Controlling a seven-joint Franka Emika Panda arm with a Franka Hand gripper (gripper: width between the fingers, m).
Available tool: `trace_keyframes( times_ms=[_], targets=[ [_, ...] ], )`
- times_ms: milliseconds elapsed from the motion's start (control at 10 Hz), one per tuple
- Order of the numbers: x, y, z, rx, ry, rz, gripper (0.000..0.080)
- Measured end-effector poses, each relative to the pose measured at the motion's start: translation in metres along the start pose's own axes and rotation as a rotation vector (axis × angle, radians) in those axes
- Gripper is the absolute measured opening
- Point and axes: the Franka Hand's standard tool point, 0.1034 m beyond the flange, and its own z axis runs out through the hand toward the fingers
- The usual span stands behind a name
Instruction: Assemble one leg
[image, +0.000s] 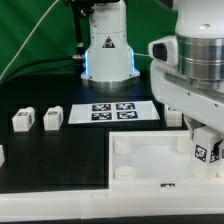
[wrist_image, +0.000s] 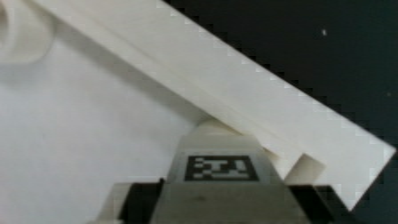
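- So the end effector (image: 205, 150) is down at the corner of the big white tray part (image: 150, 160) on the exterior view's right, and it's clamped narrow on the leg (wrist_image: 224, 163), with the tag side of the leg facing the wrist camera.
- In the wrist view the leg sits between the two dark fingers (wrist_image: 143, 200), its far end pushed right up against the tray's raised rim (wrist_image: 231, 85). Can't tell from here whether it's actually seated in anything or just touching.
- My guess at the step: the leg goes into that corner of the tray. To do it well I'd keep the leg square to the rim, go down slow and straight, and not let go until it stops moving. If there's a thread or peg in that corner, it's hidden, so a bit of gentle twisting might be needed. Judgement call only.
- Risk as I see it: a tilted leg jams on the rim, or the tray slides on the worktop (image: 60, 150) because nothing seems to pin it down.
- Spare legs: two more sit side by side (image: 24, 120) (image: 53, 117) toward the exterior view's left, well apart from the tray, and another one (image: 174, 118) is just beside the arm.
- The marker board (image: 112, 112) lies flat between the spares and the arm, near the robot base (image: 108, 55).
- Worktop is matte black and flat. Background is green backdrop with a cable hanging down. Lighting is fine, no clutter in the way.
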Motion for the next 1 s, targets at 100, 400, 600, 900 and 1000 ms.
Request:
trace_keyframes(
  times_ms=[100,400,600,900,1000],
  targets=[
    [0.0002,-0.0016,-0.0005,0.007,0.003,0.097,0.0292],
    [-0.0001,-0.0016,0.0000,0.007,0.003,0.103,0.0586],
    [-0.0001,-0.0016,0.0001,0.007,0.003,0.041,0.0637],
    [0.0005,-0.0007,-0.0004,-0.010,0.023,-0.285,0.0646],
    [0.0010,0.0004,-0.0007,-0.027,0.034,-0.425,0.0648]
  ],
)
